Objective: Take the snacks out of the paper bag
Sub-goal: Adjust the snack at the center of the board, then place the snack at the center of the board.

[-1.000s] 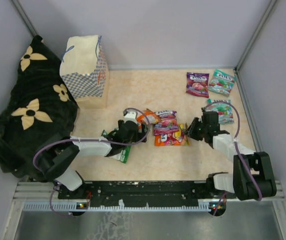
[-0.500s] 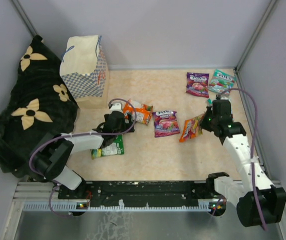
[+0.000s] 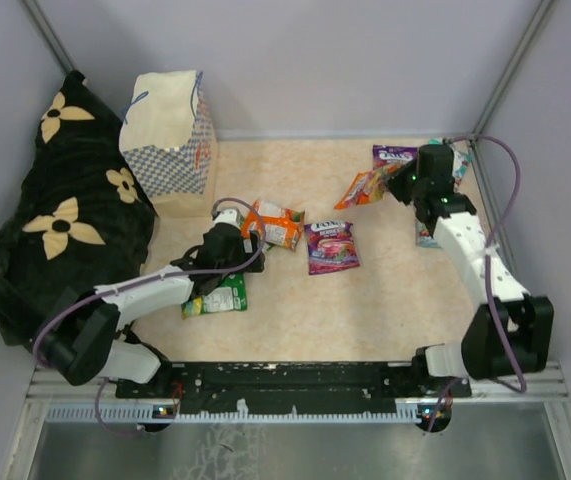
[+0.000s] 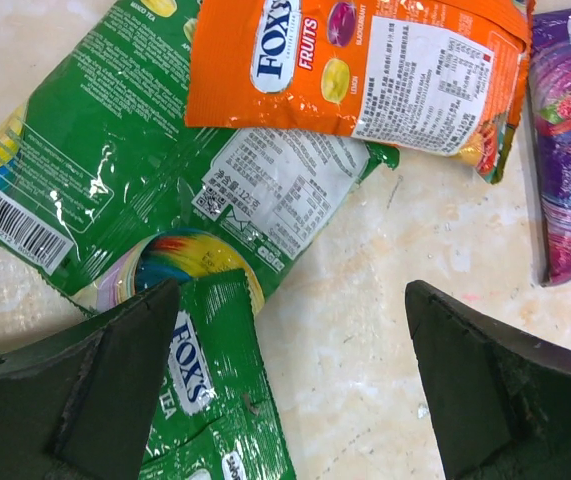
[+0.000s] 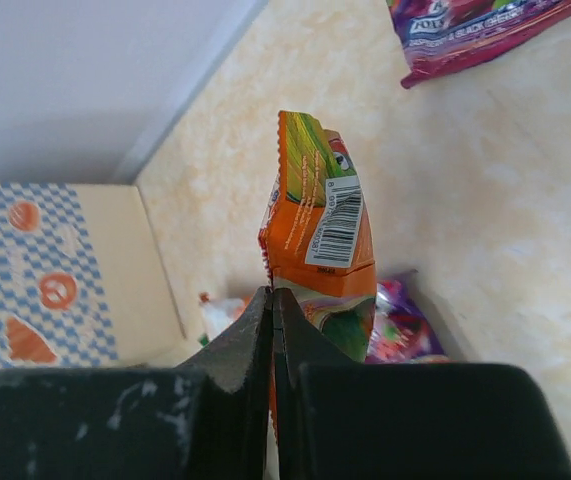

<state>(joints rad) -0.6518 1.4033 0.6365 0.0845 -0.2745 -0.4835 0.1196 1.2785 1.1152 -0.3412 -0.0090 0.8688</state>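
The checkered paper bag (image 3: 170,135) stands upright at the back left; it also shows in the right wrist view (image 5: 45,270). My left gripper (image 3: 242,241) (image 4: 295,375) is open and empty, low over the table. Two green snack pouches (image 4: 115,180) (image 3: 215,297) lie by its left finger, and an orange pouch (image 3: 277,222) (image 4: 365,60) lies just ahead. A purple pouch (image 3: 330,246) lies mid-table. My right gripper (image 3: 401,183) (image 5: 273,300) is shut on an orange pouch (image 3: 365,186) (image 5: 320,225) and holds it in the air at the back right.
A black cloth with cream flowers (image 3: 55,230) fills the left side. A purple pouch (image 3: 393,157) lies at the back right, and a teal pouch (image 3: 423,236) is partly hidden under my right arm. Grey walls close in the back and sides.
My right gripper has lifted an orange pouch from the middle pile and carried it to the back right. My left gripper has moved left, and an orange pouch now lies in front of it.
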